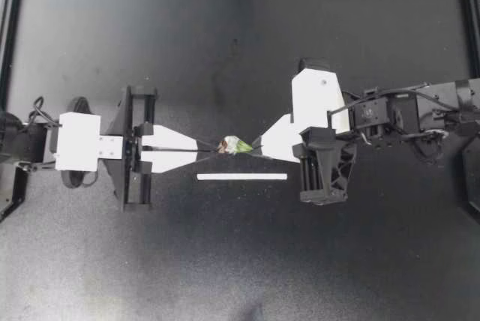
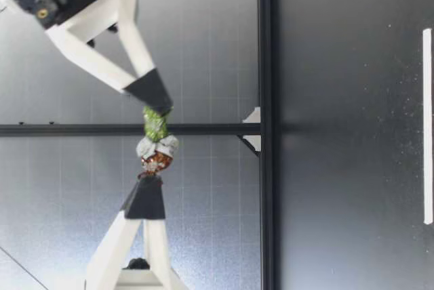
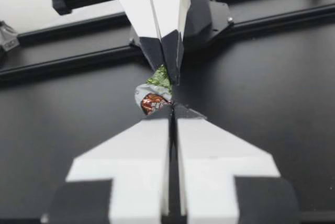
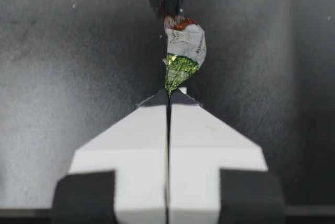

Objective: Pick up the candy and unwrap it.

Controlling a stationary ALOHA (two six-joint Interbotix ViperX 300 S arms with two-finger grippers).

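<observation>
Foil on the candy [image 1: 235,145]: green at one twisted end, reddish-brown at the other, with a silvery band between. It hangs in the air over the middle of the desk [image 1: 112,51] and touches nothing but the two tools.
At 9 o'clock of it: the left tool [image 1: 201,148], fingers pressed together on the reddish-brown end.
At 3 o'clock of it: the right tool [image 1: 259,145], fingers pinched tight on the green twist.
At 6 o'clock, seen from above: a white strip [image 1: 241,177] lying flat on the desk, well below the candy.
Stage, I'd say: the lift is done, and the pull or twist that opens the wrapper is due next.
Risk of tearing: each tool seems to hold only a thin tip of foil. A hard straight pull could rip a twist off and leave the sweet wrapped.
Risk of slipping: with so narrow a grip, the foil could slide out of one tool and the candy would dangle from the other.
Risk of dropping: if the wrapper opens suddenly, only bare desk lies below, and the sweet could fall and roll away.
Risk of jamming: I can't tell whether the left tool bites foil alone or the sweet too. If it has the sweet, that twist may not undo.
</observation>
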